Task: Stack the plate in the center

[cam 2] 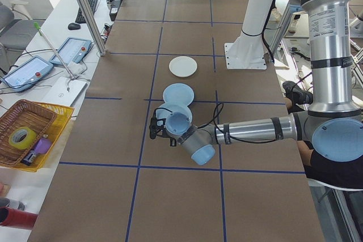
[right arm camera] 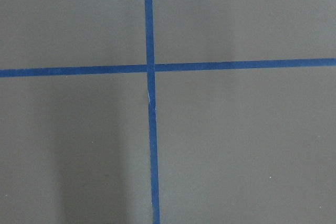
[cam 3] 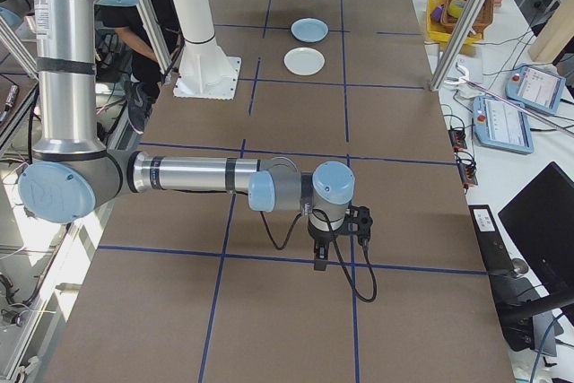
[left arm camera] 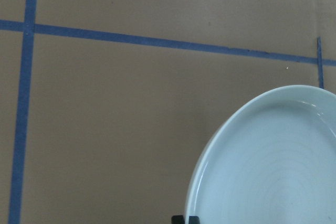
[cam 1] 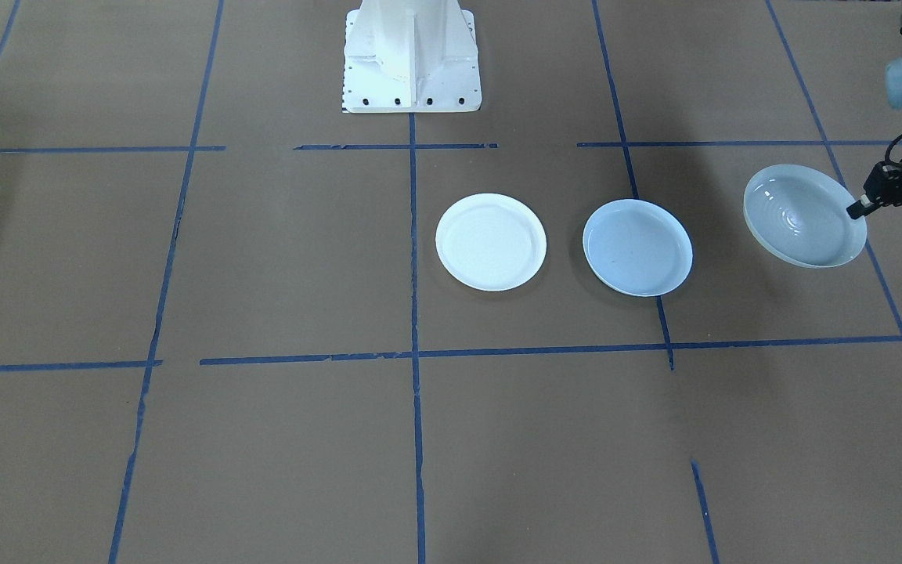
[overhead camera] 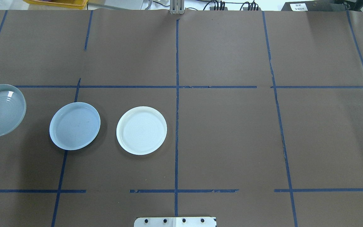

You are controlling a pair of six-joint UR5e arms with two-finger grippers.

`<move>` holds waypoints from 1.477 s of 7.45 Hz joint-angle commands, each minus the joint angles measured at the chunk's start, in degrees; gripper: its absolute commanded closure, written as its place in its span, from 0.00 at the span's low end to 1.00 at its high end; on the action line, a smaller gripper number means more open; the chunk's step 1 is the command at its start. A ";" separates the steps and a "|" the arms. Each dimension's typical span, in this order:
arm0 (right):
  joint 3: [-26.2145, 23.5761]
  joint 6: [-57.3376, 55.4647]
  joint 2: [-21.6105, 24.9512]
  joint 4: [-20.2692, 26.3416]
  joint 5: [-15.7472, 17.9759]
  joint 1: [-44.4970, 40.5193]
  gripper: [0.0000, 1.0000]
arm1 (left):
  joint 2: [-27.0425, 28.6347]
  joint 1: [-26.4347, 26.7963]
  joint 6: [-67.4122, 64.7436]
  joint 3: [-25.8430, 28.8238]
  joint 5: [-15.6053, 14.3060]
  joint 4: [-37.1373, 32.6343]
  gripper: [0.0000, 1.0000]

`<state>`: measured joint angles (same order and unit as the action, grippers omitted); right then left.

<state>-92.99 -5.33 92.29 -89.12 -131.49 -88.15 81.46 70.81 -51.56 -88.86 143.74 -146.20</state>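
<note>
With the left gripper (cam 1: 858, 210) clamped on the ringed plate's (cam 1: 803, 215) rim, carry it level over the centre plate (cam 1: 637, 247) and lower it squarely; the right gripper is empty

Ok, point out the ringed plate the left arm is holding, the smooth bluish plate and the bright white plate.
ringed plate (cam 1: 803, 215), front-facing view, its ringed face.
smooth bluish plate (cam 1: 637, 247), front-facing view, middle of its face.
bright white plate (overhead camera: 141, 130), overhead view, middle of its face.

No readable text anywhere. A white label (overhead camera: 298, 6) sat on the black box (overhead camera: 314, 6) at the table's far edge in the overhead view, but its print was too small to make out.
</note>
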 commanded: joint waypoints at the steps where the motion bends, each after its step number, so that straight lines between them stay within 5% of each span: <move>1: 0.00 -0.03 0.00 0.00 -0.08 0.00 0.00 | 1.67 -9.33 -15.08 -3.33 -6.69 -1.70 1.00; 4: 0.00 -0.03 0.00 0.00 -0.08 0.00 0.00 | 5.71 -18.31 -27.95 -3.25 -12.77 -4.09 1.00; 8: 0.00 -0.03 0.00 0.09 0.00 0.00 0.00 | 6.43 -22.02 -29.91 -4.13 -13.67 -4.09 1.00; 9: 0.00 -0.03 0.00 0.00 0.00 0.00 0.00 | 6.43 -22.03 -29.56 -4.22 -13.49 -4.09 0.01; 11: 0.00 -0.03 0.00 0.00 -0.08 0.00 0.00 | 6.25 -21.94 -29.47 -4.91 -12.88 -4.09 0.00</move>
<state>-92.99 -5.32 92.29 -89.11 -131.54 -88.16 87.81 48.86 -81.14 -93.33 130.42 -150.29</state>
